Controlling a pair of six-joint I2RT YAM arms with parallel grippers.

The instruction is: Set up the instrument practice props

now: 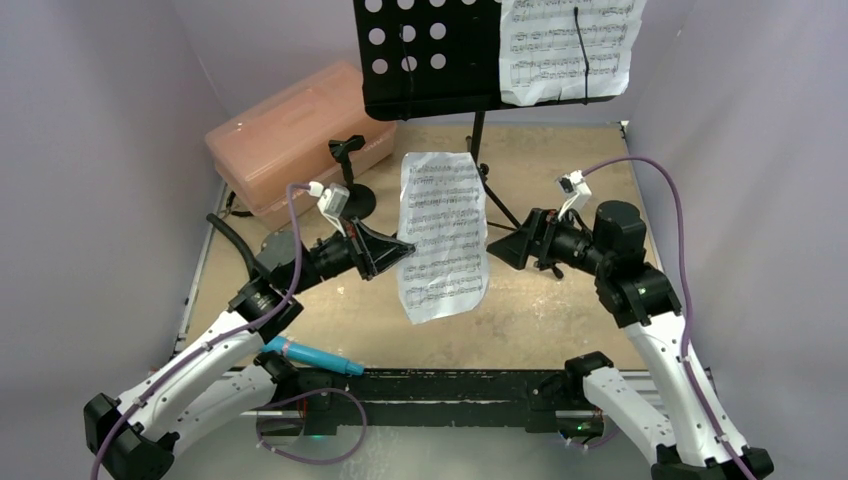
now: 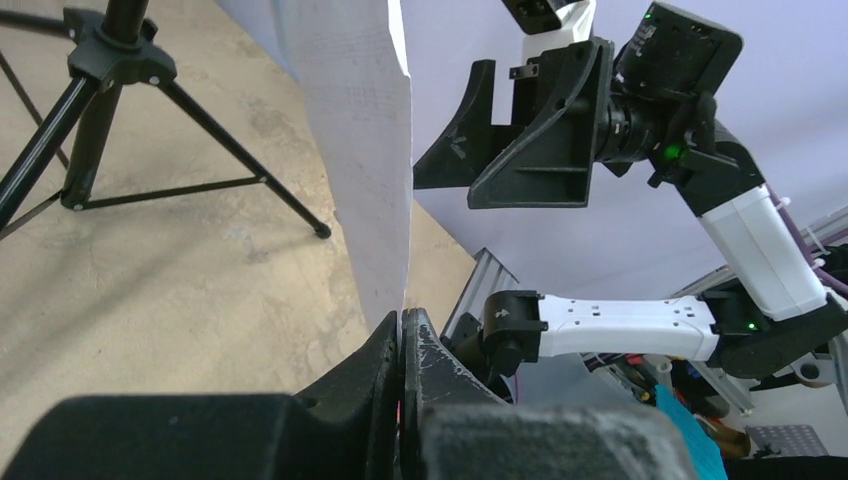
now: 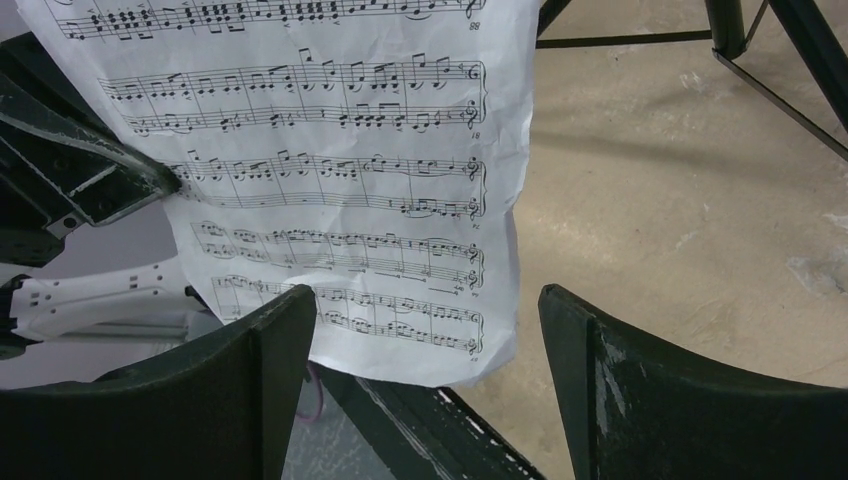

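The black tripod music stand [image 1: 430,50] stands at the back; one sheet-music page [image 1: 570,45] rests on the right of its perforated desk. My left gripper [image 1: 405,247] is shut on the left edge of the second sheet-music page [image 1: 443,232] and holds it upright above the table centre; the page also shows in the left wrist view [image 2: 360,150] and right wrist view [image 3: 330,180]. My right gripper [image 1: 500,245] is open and empty, just right of that page, facing it. The small black mic stand [image 1: 350,175] stands behind my left gripper. The cyan-blue microphone [image 1: 315,355] lies at the near edge.
A pink translucent plastic box [image 1: 300,135] sits at the back left. The stand's tripod legs [image 2: 150,130] spread over the table behind the held page. The black front rail [image 1: 440,385] runs along the near edge.
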